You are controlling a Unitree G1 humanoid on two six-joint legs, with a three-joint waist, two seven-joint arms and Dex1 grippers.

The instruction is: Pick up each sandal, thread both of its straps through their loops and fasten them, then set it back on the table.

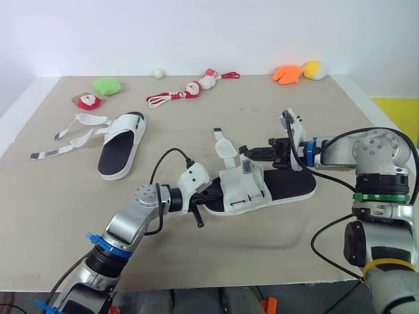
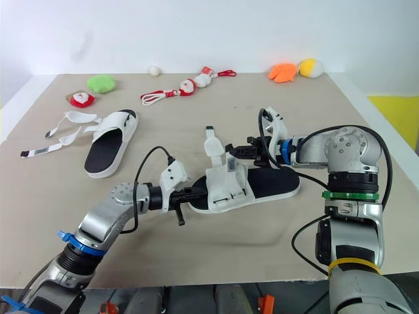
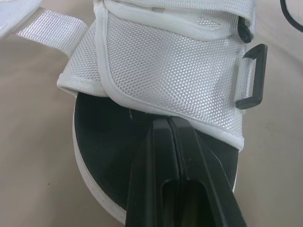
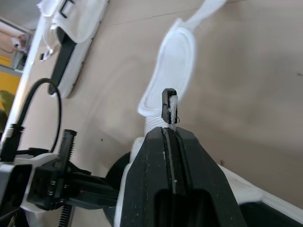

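Evidently the near sandal (image 1: 288, 186) lies mid-desk so that both arms can reach it, one from each end. The left pincer (image 3: 166, 124) is closed with nothing seen between its fingers. Its tip sits on the black insole just at the hem of the white upper, probably to pin the shoe while the other arm works. The right pincer (image 4: 169, 132) is clamped on the black-tipped free end of one strap, likely pulling it, while the other loose strap (image 1: 226, 147) lies just beside it. The far sandal (image 1: 121, 147) waits well apart on the robot's left, its straps splayed open. The desk (image 1: 216, 261) is flat, pale beige, against a white wall (image 1: 196, 33), with plush toys (image 1: 106, 86) along its far edge.
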